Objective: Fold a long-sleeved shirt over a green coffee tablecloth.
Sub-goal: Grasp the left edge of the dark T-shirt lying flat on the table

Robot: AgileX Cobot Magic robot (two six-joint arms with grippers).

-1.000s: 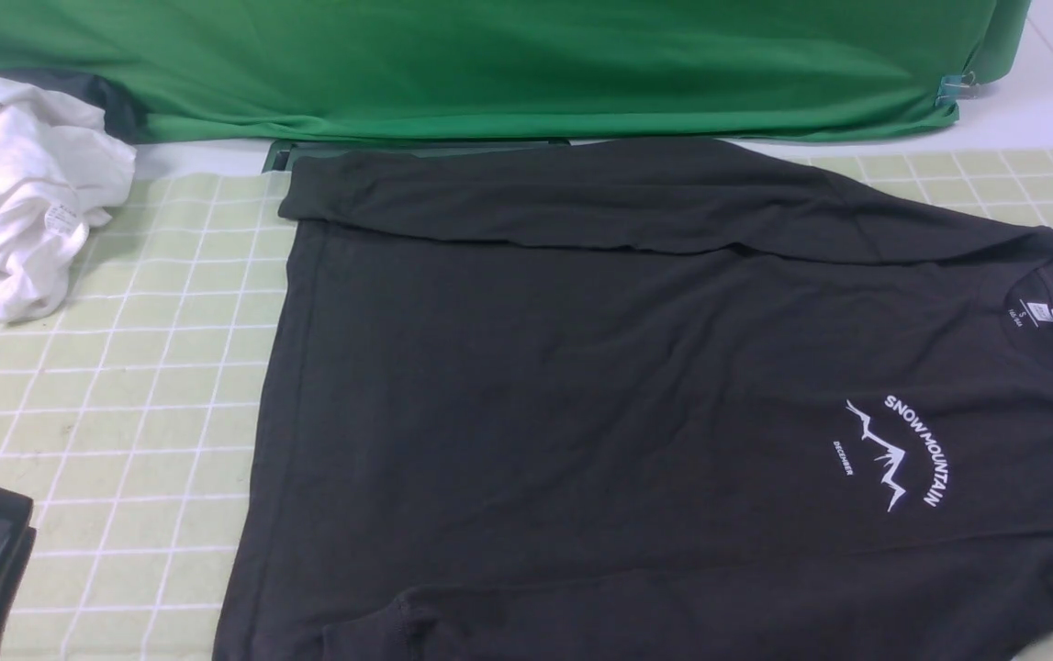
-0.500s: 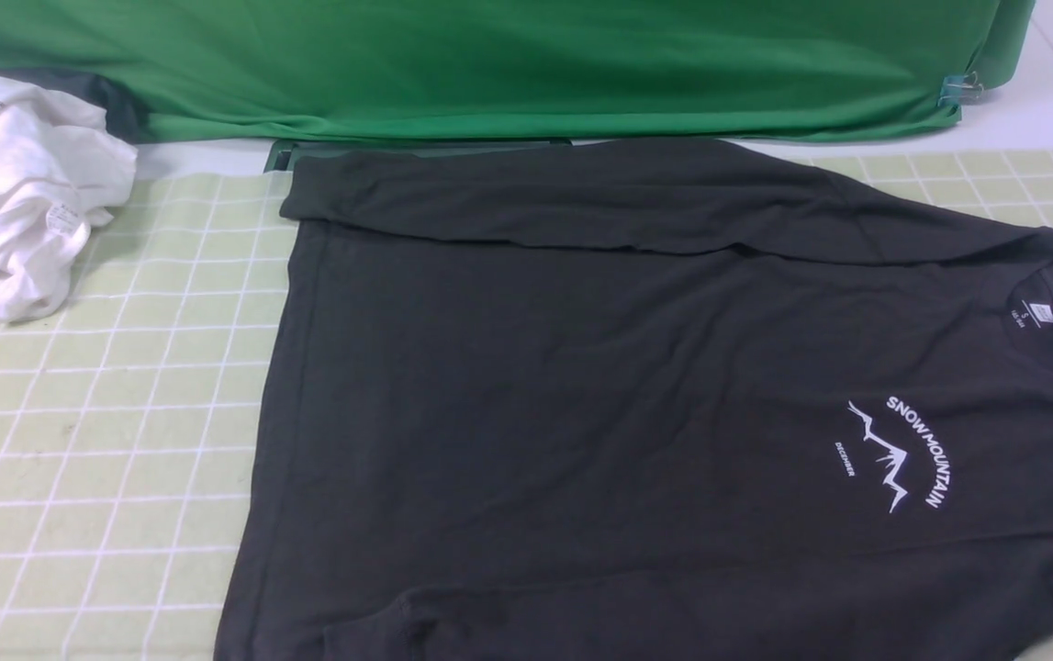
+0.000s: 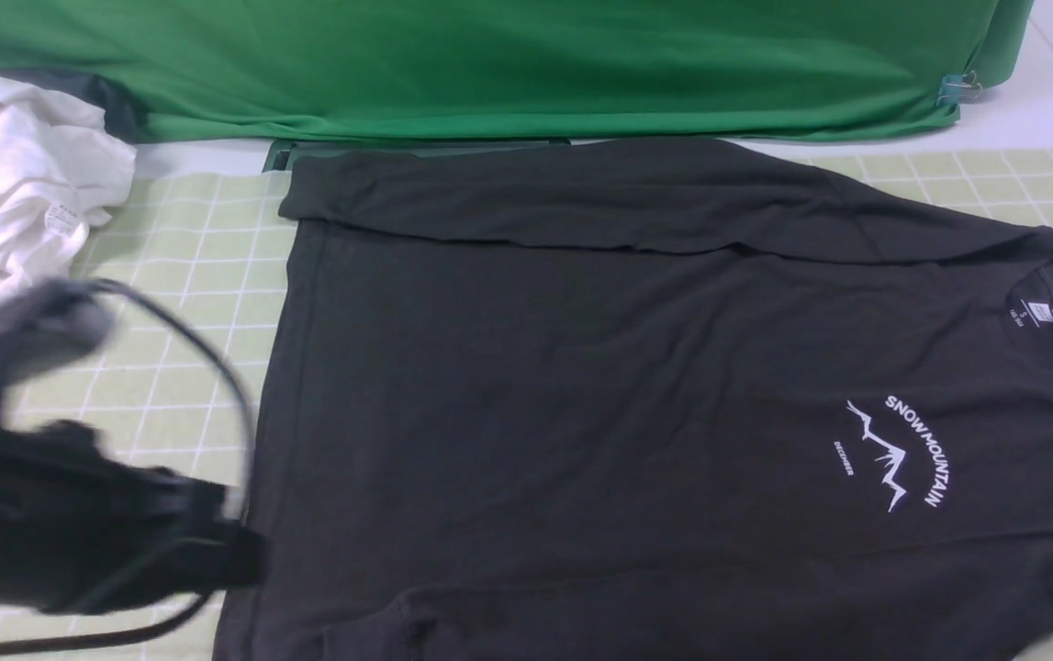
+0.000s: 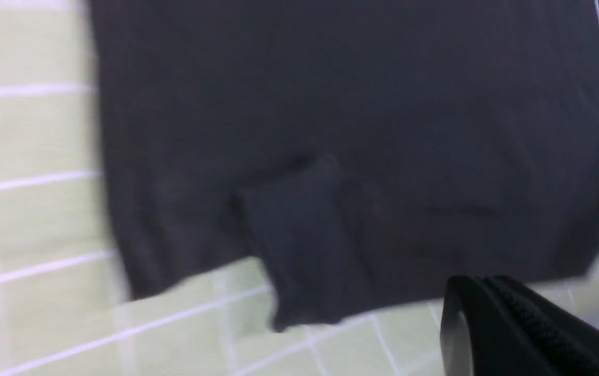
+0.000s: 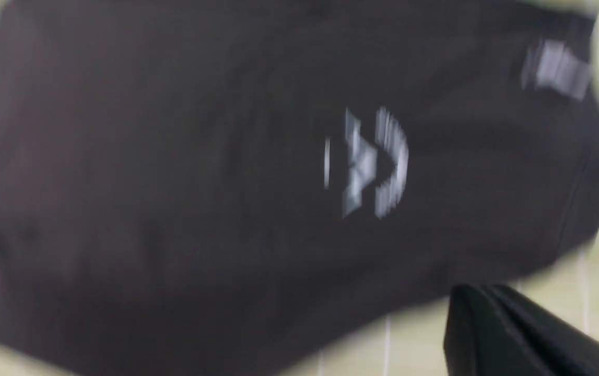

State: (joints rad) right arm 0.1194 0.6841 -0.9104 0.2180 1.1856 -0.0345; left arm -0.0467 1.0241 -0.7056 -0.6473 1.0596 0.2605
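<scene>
Front view: the long-sleeved shirt (image 3: 581,386) lies flat, centre and right, on the green coffee tablecloth (image 3: 150,367). The blurred left gripper (image 3: 205,551) is beside its lower-left hem; the fingers (image 4: 508,334) are shut. It is best to pinch both hem layers together.

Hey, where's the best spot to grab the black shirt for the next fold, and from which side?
Take the long-sleeved shirt by its near hem corner, coming from the robot's left over the green coffee tablecloth. The hem lies flat there with bare cloth beside it, so it should probably lift cleanly.
</scene>
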